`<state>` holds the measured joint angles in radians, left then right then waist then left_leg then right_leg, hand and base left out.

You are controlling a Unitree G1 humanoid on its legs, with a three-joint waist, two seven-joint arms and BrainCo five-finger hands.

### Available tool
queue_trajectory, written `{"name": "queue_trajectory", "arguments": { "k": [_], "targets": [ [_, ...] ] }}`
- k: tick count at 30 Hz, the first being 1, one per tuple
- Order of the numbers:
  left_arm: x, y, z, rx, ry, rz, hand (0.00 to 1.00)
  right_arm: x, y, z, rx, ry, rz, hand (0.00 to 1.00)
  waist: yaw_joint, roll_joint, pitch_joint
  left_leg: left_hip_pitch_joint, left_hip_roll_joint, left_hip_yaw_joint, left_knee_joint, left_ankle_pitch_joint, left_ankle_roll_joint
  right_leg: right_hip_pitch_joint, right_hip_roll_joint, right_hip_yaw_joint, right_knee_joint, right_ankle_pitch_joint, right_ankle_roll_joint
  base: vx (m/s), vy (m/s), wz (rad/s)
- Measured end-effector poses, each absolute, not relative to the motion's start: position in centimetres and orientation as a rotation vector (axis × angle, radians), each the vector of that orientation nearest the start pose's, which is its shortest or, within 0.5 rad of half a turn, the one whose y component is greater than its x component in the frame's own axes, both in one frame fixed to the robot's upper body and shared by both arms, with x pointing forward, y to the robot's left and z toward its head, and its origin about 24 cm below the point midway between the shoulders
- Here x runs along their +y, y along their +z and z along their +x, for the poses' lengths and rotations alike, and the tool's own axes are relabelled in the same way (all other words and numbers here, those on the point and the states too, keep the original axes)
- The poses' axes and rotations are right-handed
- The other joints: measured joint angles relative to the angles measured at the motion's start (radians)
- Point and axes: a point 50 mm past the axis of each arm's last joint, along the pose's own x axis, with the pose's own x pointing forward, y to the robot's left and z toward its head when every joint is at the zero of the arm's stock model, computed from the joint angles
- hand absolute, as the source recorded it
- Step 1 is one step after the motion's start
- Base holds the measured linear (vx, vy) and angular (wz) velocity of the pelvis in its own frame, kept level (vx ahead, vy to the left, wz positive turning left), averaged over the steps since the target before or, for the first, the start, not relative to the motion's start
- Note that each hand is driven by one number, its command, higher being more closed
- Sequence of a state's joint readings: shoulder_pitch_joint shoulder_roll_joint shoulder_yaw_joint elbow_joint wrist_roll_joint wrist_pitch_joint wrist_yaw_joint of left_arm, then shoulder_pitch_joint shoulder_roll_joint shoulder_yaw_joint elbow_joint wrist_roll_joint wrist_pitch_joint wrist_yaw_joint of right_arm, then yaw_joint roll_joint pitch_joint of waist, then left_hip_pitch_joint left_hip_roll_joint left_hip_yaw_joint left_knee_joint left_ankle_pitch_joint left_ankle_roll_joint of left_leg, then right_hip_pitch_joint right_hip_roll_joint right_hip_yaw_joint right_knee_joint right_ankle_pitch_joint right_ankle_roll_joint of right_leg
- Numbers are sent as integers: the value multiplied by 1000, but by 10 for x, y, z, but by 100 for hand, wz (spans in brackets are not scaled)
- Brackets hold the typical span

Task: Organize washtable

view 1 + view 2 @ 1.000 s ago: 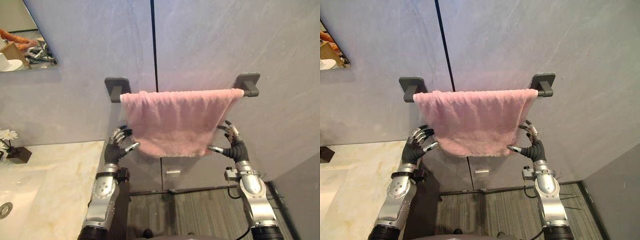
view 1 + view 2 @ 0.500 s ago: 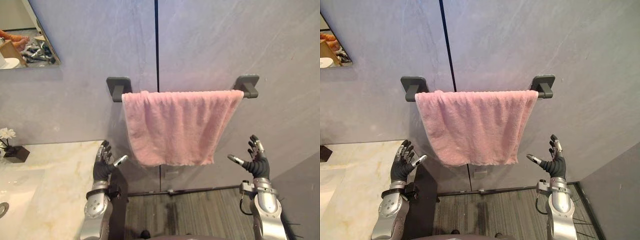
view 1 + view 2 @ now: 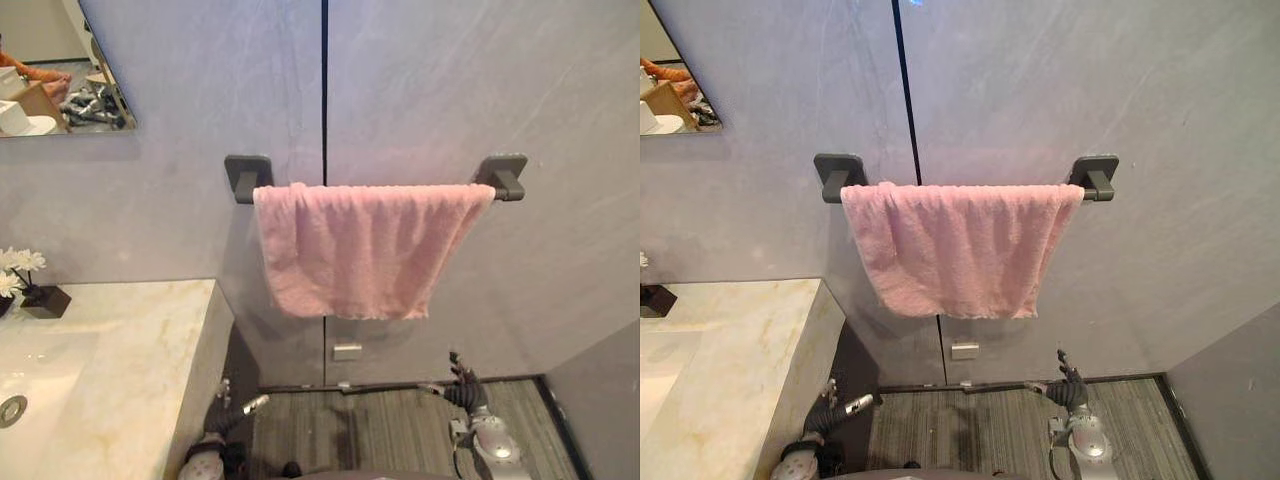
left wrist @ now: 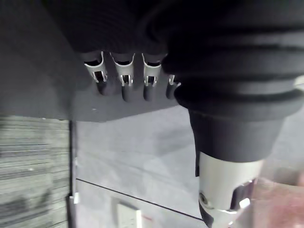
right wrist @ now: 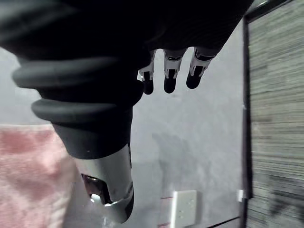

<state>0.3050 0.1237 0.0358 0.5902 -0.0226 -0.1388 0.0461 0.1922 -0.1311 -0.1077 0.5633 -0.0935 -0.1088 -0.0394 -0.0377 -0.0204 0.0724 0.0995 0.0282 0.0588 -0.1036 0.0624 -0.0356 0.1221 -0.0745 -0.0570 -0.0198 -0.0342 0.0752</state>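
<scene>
Left eye view | I see left robot hand low beside table, fingers straight, empty | right robot hand low, fingers spread, empty | pink towel draped over towel rail, well above both

The left hand has silver fingers with dark rounded tips, set beside a black cover of thick ribbed folds; its thumb is a silver cylinder below a dark sleeve. The right hand looks alike, on a silver-grey forearm
</scene>
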Motion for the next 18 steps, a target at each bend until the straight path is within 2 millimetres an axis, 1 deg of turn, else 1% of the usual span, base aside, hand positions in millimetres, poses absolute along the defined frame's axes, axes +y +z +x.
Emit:
{"name": "queue_trajectory", "arguments": {
  "k": [3,6,10,13,14,15,16,17,18],
  "targets": [
    [212,-126,97,808,178,129,0,-226,-109,140,704,-180,-210,0,0,2,6,3,2,1,0,-1,-1,1,1,1,2,-1,0,0,0,0],
    [212,-130,91,838,183,129,0,-227,-113,135,733,-178,-215,0,2,6,13,12,5,8,0,-4,-3,2,2,6,16,-7,-2,-2,-14,-7],
    [213,-132,88,851,193,125,0,-227,-116,133,749,-174,-216,0,19,10,16,18,7,28,0,-7,-5,-4,4,33,21,-10,-4,0,0,-13],
    [212,-133,86,859,202,118,0,-226,-118,133,761,-171,-214,0,27,12,30,15,7,34,1,-8,-6,-13,5,41,26,-9,-6,-2,-2,-9],
    [210,-133,87,857,212,110,0,-225,-117,135,755,-168,-215,0,31,4,41,3,10,46,7,-8,-6,-36,6,53,39,-9,-6,-13,-2,-19],
    [210,-133,88,852,220,104,0,-224,-116,137,748,-165,-217,0,36,6,45,-6,14,57,7,-8,-6,-53,7,59,51,-9,-6,-34,-14,-33],
    [209,-131,96,829,228,103,0,-219,-114,144,728,-148,-217,0,52,13,51,-61,20,71,45,-17,-2,-114,8,64,105,-14,-6,-35,-20,-20],
    [210,-127,105,797,234,103,0,-214,-114,147,722,-137,-212,0,51,3,62,-117,23,71,111,-34,5,-157,4,64,149,-25,0,-58,-29,-7],
    [211,-123,113,766,239,101,0,-211,-114,149,716,-134,-203,0,54,0,78,-154,29,65,166,-54,8,-181,5,64,179,-26,1,-53,-20,15]
  ]
}}
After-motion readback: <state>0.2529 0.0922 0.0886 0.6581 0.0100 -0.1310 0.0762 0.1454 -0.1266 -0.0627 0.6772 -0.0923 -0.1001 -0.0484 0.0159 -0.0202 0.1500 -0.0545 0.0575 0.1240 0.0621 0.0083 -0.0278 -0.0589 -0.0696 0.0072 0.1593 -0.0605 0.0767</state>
